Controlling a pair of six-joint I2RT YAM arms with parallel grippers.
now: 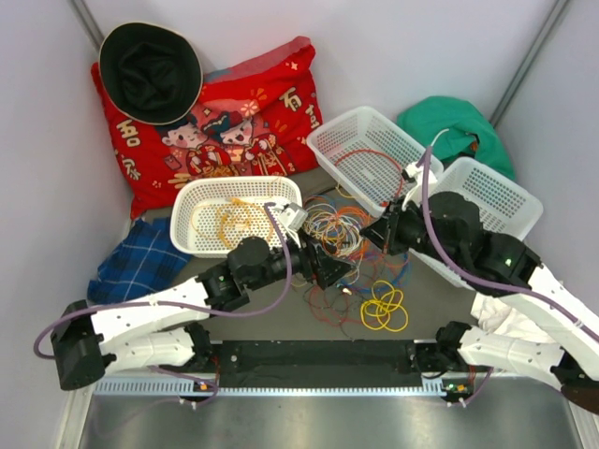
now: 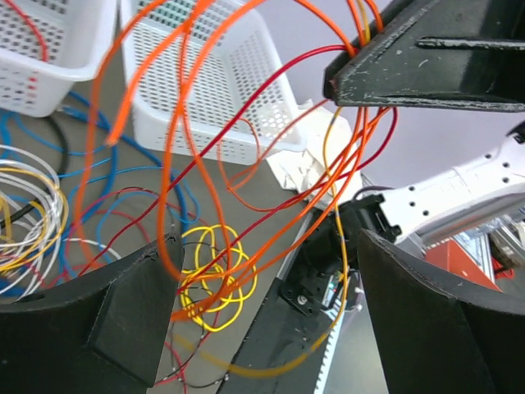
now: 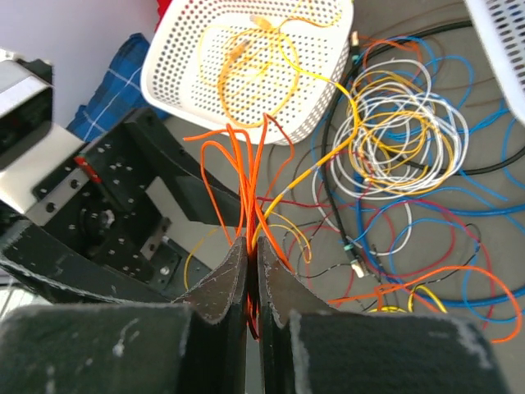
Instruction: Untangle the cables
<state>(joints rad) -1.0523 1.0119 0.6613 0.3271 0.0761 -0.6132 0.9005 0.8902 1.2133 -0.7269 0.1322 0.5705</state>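
Observation:
The cables lie in a tangle (image 1: 339,224) of white, yellow, blue and red loops on the table between the two grippers. My right gripper (image 3: 253,246) is shut on a bundle of orange cables (image 3: 246,189) and holds it lifted; it also shows in the top view (image 1: 370,234). My left gripper (image 2: 262,316) is open, just below and left of the right one (image 1: 344,269). The lifted orange loops (image 2: 162,246) and a red wire hang between its wide-apart jaws, unclamped. A separate yellow coil (image 1: 384,309) lies on the table near the front edge (image 2: 215,275).
An oval white basket (image 1: 192,201) holds yellow wire. Two rectangular white baskets (image 1: 360,154) (image 1: 496,196) stand at the back right. A red pillow (image 1: 253,112), black hat (image 1: 150,70), green cloth (image 1: 454,122) and blue plaid cloth (image 1: 136,257) lie around them.

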